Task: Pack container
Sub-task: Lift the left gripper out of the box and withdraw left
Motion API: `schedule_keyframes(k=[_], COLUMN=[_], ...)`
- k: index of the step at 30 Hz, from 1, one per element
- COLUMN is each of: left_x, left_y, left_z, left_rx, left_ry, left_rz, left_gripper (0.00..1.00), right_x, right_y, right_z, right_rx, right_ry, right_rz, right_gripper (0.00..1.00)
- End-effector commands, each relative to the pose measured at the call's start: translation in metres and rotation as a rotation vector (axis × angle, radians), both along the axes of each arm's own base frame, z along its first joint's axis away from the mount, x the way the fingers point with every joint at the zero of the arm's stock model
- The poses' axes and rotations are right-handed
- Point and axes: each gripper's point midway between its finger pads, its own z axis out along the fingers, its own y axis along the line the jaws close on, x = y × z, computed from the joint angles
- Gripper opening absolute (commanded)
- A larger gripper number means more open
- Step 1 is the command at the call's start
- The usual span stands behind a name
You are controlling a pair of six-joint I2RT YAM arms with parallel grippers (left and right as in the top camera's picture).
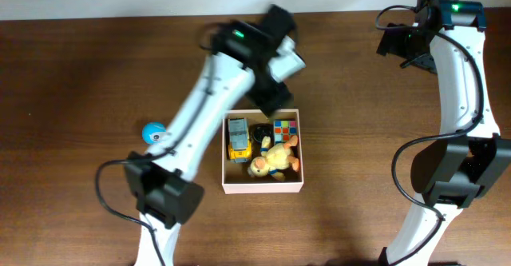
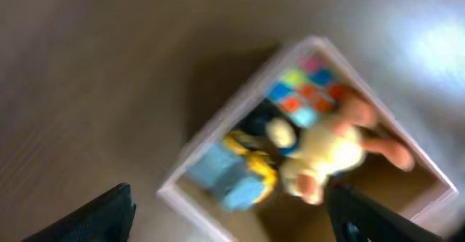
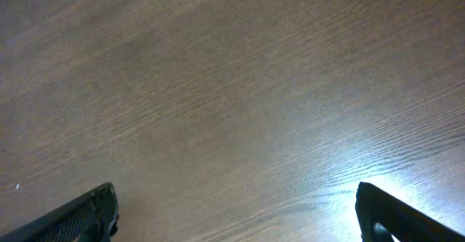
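The container, a square shallow box with pale walls, sits mid-table. Inside it lie a blue-and-yellow toy truck, a colourful cube, a yellow plush animal and a small dark item. My left gripper hovers over the box's far edge, open and empty. The blurred left wrist view looks down past its gripper at the container, truck, cube and plush. My right gripper is far off at the back right, open; between its jaws only bare table shows.
A small blue ball rests on the wooden table left of the box, close beside the left arm. Both arm bases stand at the table's front edge.
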Motion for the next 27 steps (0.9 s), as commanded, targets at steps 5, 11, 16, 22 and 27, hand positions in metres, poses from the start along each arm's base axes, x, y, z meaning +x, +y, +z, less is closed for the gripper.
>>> schedule_keyframes(k=[5, 11, 16, 22, 27], left_x=[0.037, 0.037, 0.024, -0.002, -0.029], left_y=[0.126, 0.192, 0.221, 0.232, 0.237], left_z=[0.031, 0.021, 0.003, -0.039, -0.077], left_rx=[-0.030, 0.001, 0.039, 0.145, 0.228], left_ry=[-0.009, 0.050, 0.139, 0.288, 0.421], left_rz=[0.515, 0.659, 0.713, 0.719, 0.712], left_gripper=[0.87, 0.96, 0.96, 0.96, 0.95], right_x=[-0.001, -0.001, -0.001, -0.001, -0.001], right_y=[0.001, 0.001, 0.001, 0.001, 0.001], right_z=[-0.001, -0.001, -0.001, -0.001, -0.001], right_rx=[0.006, 0.006, 0.006, 0.006, 0.006], right_ry=[0.003, 0.003, 0.003, 0.003, 0.003], right_rz=[0.000, 0.000, 0.000, 0.000, 0.000], right_gripper=[0.98, 0.99, 0.99, 0.99, 0.99])
